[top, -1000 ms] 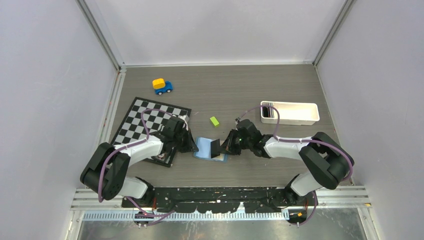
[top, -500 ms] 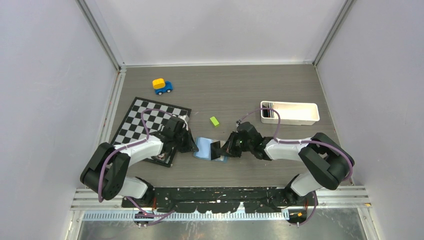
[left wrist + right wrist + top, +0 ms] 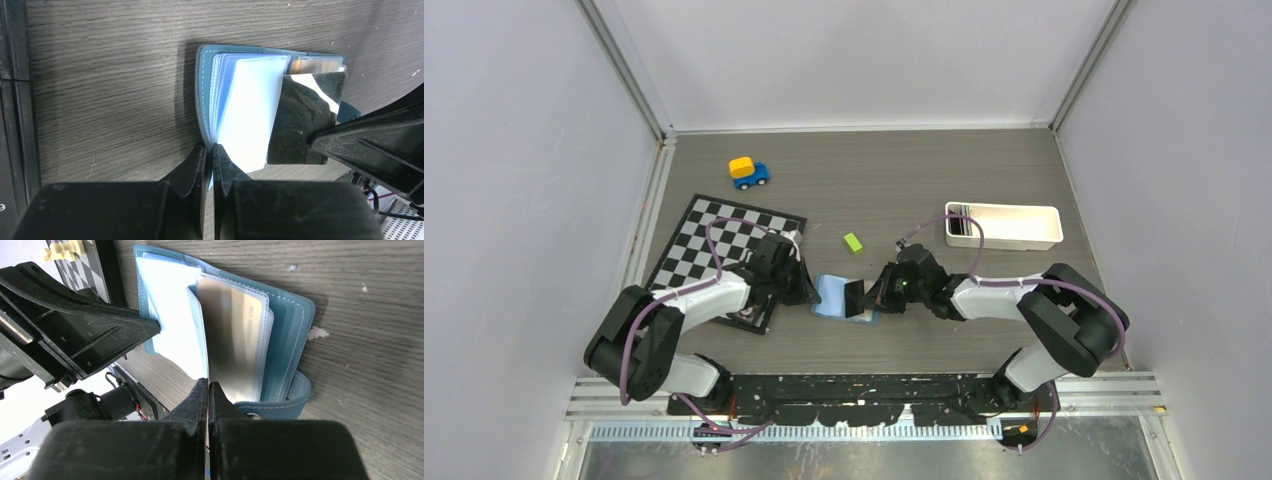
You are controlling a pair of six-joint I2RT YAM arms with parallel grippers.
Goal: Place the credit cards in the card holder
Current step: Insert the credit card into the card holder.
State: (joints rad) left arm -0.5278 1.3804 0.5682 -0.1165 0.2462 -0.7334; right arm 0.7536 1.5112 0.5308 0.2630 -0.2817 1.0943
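Grey wood table [image 3: 904, 170]: L claw [image 3: 209, 146] tight on card holder [image 3: 202, 90] edge, R claw [image 3: 207, 381] tight on black card [image 3: 305, 120].

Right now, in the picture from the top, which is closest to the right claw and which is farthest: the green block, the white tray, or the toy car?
1. The lime-green block, just behind the right claw, which pinches a dark credit card.
2. The white tray, farther back on the right.
3. The blue-and-yellow toy car, far back on the left.

The right hand [image 3: 320, 142] hides part of the black card's [image 3: 304, 117] right edge.
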